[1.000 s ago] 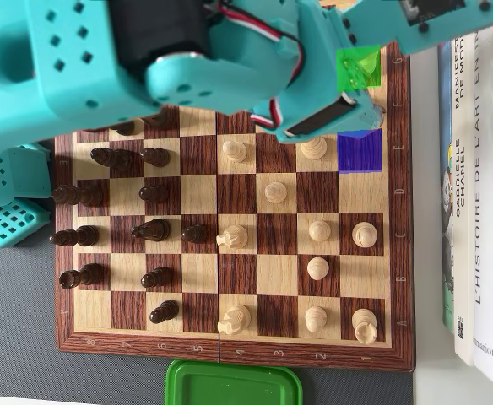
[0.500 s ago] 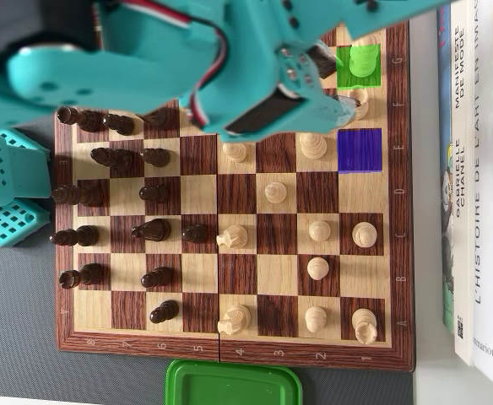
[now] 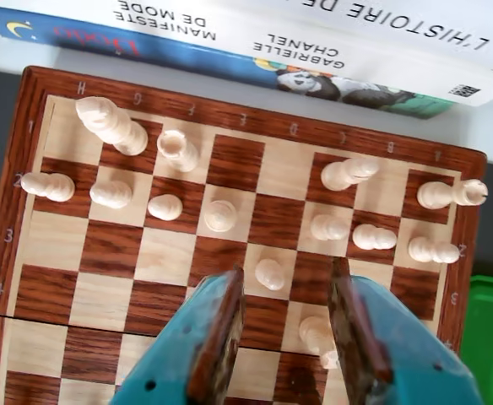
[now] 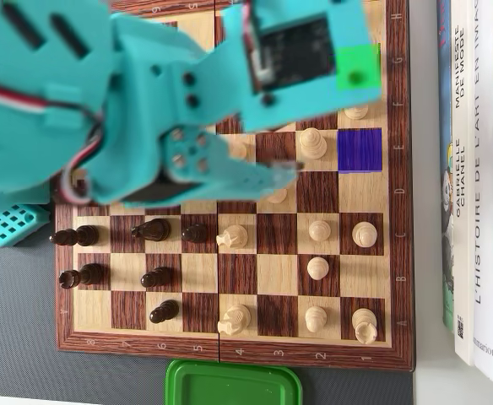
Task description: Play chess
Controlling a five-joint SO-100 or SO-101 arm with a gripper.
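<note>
Books [image 3: 331, 34] lie along the far edge of the chessboard [image 3: 255, 101] in the wrist view, and we see the claw [image 3: 284, 295] low in the frame with its two teal fingers [image 3: 217, 333] spread apart, holding nothing. Between them stands a pale pawn [image 3: 269, 273] on a light square; more pale pieces sit toward the books.

Looking down in the overhead view, we find the teal arm [image 4: 145, 110] covering the upper part of the chessboard [image 4: 230, 342]. Dark pieces [image 4: 149, 229] stand on its left side, pale ones [image 4: 318, 268] on its right. A blue square [image 4: 359, 151] and a green square [image 4: 356, 67] mark its right edge. A green lid [image 4: 234, 384] lies just below it.
</note>
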